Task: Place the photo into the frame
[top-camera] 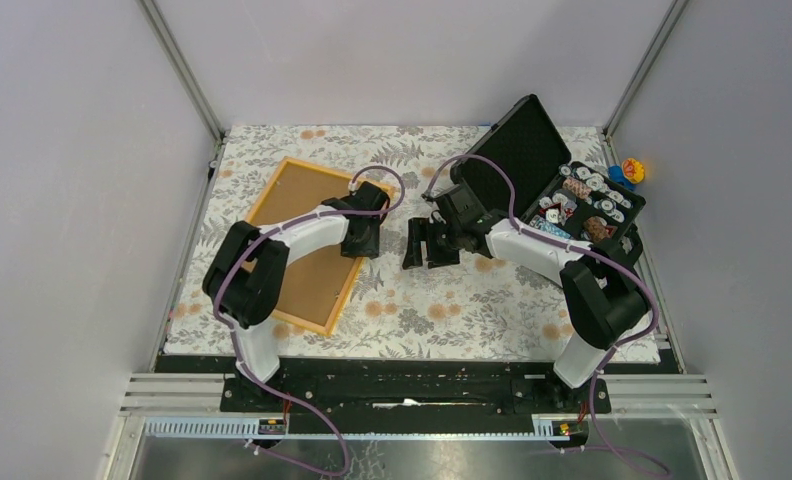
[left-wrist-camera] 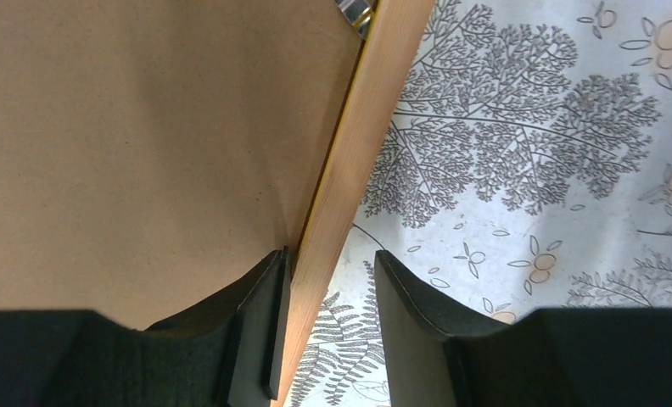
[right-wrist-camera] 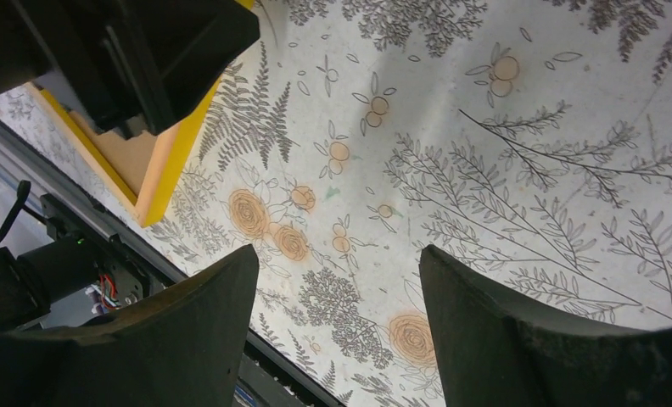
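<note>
The orange-yellow frame (top-camera: 269, 190) lies flat at the left of the table, and a plain brown backing board (top-camera: 302, 200) fills it. The photo is out of view. My left gripper (top-camera: 362, 240) stands over the frame's right rail (left-wrist-camera: 358, 144) and straddles it. Its left finger (left-wrist-camera: 260, 322) rests against the rail's inner side on the board (left-wrist-camera: 146, 144). A gap remains between the right finger (left-wrist-camera: 409, 322) and the rail. My right gripper (top-camera: 424, 245) hovers open over the flowered cloth just right of the frame, nothing between its fingers (right-wrist-camera: 337, 254). The frame's corner (right-wrist-camera: 176, 161) shows in the right wrist view.
A black case (top-camera: 517, 150) stands open at the back right, its tray full of small items (top-camera: 592, 205). A small colourful toy (top-camera: 630, 172) sits by the right wall. A flowered cloth (top-camera: 472, 300) covers the table. Metal rails (top-camera: 422, 395) run along the near edge.
</note>
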You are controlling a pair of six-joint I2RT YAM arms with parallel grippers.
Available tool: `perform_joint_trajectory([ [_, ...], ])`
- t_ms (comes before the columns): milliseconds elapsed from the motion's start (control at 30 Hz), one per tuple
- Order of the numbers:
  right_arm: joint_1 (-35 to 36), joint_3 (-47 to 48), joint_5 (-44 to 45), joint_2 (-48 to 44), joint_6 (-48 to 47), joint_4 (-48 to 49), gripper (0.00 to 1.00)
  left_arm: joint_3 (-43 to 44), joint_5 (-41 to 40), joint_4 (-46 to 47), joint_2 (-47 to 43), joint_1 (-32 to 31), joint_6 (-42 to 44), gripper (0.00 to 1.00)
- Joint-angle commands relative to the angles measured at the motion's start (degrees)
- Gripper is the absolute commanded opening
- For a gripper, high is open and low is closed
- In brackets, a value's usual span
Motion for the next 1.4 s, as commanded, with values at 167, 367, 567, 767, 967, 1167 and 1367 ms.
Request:
perform_joint_trajectory([
  [167,0.03,-3.15,-3.41,-1.99,0.5,5.22,0.74,4.41,-3.65,-0.76,5.9,-1.15,1.12,0.3],
  [367,-0.19,-4.4,-3.75,-0.75,5.03,6.97,0.86,4.28,-5.51,-1.55,7.52,-1.8,1.61,0.36],
  [567,-0.35,-2.92,-3.61,0.41,7.22,7.49,0.88,3.95,-5.15,-1.49,9.75,-1.91,1.68,0.37],
  [767,-3.05,-2.39,-3.49,1.87,11.66,6.35,0.9,6.1,-6.57,-3.91,9.96,-2.4,3.08,0.07],
  [967,-3.84,2.72,-6.7,7.2,20.39,5.02,0.88,6.61,-7.47,-5.03,1.91,-3.13,4.63,0.0],
  [1167,-3.83,6.32,-6.45,10.83,31.41,9.38,0.85,5.54,-5.56,-4.86,-3.78,-3.32,5.19,0.0],
  [1367,-3.81,10.35,-4.98,13.73,38.31,11.45,0.84,3.04,-4.35,-4.91,-8.12,-3.32,5.54,0.0],
])
